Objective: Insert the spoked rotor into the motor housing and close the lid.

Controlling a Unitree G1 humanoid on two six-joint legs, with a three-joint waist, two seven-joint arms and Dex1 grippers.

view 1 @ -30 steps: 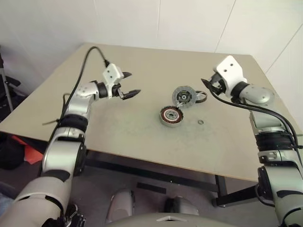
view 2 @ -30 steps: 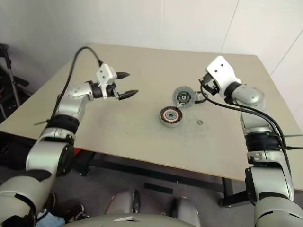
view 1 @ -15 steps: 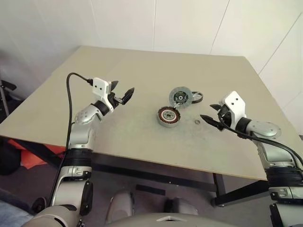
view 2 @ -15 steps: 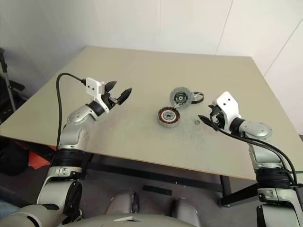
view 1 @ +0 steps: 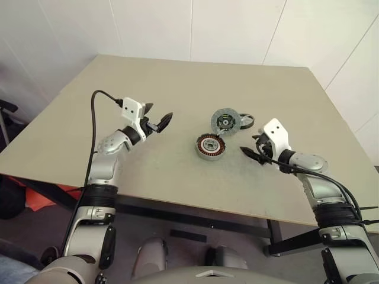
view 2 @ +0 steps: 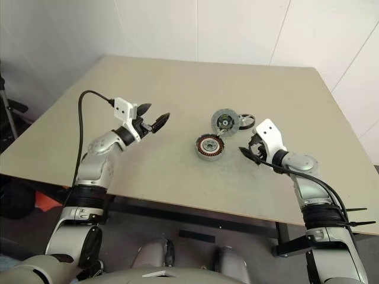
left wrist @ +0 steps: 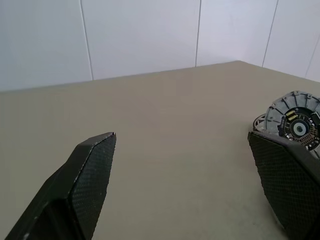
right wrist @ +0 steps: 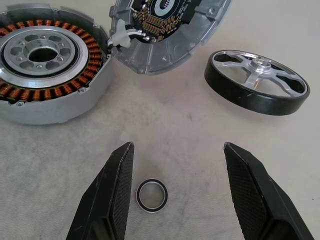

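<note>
The motor housing (view 1: 211, 146) lies on the table with its copper windings facing up. Its grey lid (view 1: 227, 120) stands tilted open at the far rim, inner face showing. Just right of the lid, flat on the table, is the spoked rotor (right wrist: 256, 80), silver with a black rim. Low over the table to the right of the housing, my right gripper (right wrist: 178, 146) is open and empty, pointing toward the housing and rotor. My left gripper (view 1: 159, 116) hovers open and empty well to the left of the housing, with the lid (left wrist: 295, 117) beyond one fingertip.
A tiny metal ring (right wrist: 151, 195) lies on the table (view 1: 148, 77) between my right gripper's fingers, untouched. The table's front edge runs beneath both arms. White walls close off the far side. Something orange (view 1: 38, 198) lies on the floor at the left.
The camera has shifted. My right gripper came down from beside the rotor to just above the table by the tiny ring. My left wrist rolled and sank slightly. The parts have not moved.
</note>
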